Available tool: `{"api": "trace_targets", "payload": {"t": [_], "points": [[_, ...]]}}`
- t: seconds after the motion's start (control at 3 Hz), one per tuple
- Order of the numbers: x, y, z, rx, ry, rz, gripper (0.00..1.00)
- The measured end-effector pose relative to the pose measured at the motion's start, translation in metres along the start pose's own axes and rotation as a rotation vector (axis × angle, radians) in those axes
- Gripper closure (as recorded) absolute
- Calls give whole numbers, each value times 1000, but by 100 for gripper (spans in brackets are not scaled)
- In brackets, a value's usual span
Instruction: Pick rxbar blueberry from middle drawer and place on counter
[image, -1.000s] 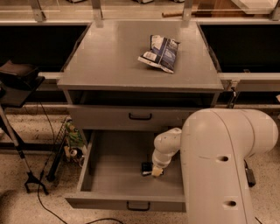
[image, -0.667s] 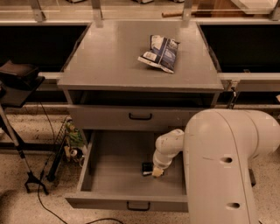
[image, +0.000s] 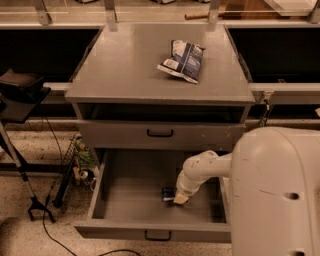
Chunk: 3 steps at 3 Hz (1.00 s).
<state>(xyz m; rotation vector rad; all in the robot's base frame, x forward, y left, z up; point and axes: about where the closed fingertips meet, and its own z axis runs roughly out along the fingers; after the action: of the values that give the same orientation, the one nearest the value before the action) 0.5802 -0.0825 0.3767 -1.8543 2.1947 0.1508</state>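
Jaws at one bar (image: 168, 194), middle drawer (image: 132, 192)

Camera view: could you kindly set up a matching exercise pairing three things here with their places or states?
Things:
1. chip bag
2. gripper
3. upper drawer

Places or states:
A. shut, black handle facing out
B. lying on the counter
C. low inside the open middle drawer, beside the rxbar blueberry

Pairs: 1-B, 2-C, 3-A
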Motion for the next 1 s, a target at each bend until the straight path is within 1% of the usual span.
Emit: {"api": "trace_targets", "payload": {"t": [0.33,0.67,1.0], "points": [[3,17,-53,-4,-30,-7,100],[5,14,-129,12,-30,-27,100],[2,5,-212,34,-1,-56,100]]}}
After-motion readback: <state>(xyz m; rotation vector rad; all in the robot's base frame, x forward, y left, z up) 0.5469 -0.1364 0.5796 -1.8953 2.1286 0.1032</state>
